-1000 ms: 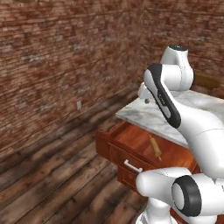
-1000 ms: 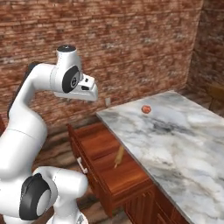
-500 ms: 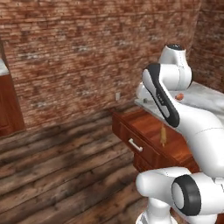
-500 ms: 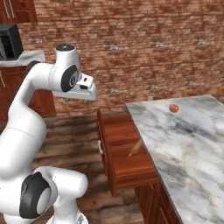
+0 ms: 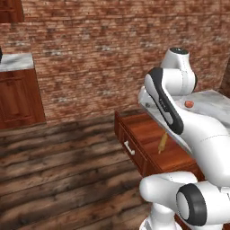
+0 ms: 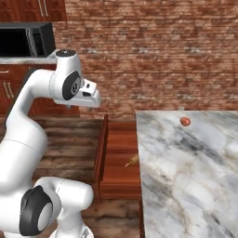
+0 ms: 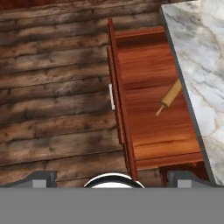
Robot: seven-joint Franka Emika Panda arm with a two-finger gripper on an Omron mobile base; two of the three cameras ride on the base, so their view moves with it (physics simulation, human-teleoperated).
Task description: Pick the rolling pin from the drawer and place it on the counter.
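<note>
The wide, shallow reddish-brown wooden drawer [image 7: 148,100] stands pulled out from under the large white-and-grey veined marble counter [image 6: 186,176]; its panelled front carries a small silver-white bar handle [image 7: 111,96] facing the dark plank floor [image 7: 52,87]. The slim light-tan wooden rolling pin [image 7: 169,97] lies on the drawer bottom, tilted, with its far end tucked under the counter's edge and one thin peg pointing toward the drawer's middle; from the left base view it shows as a short tan stick [image 5: 162,143] just beside the marble edge. The white arm's two-finger gripper [image 6: 89,98] hangs high above the drawer front, well apart from the pin; its fingers are spread. A small round reddish-orange object [image 6: 185,122] rests on the counter, well apart from the drawer; a black microwave [image 6: 25,39] sits on a smaller marble top by the brick wall [image 6: 153,51].
</note>
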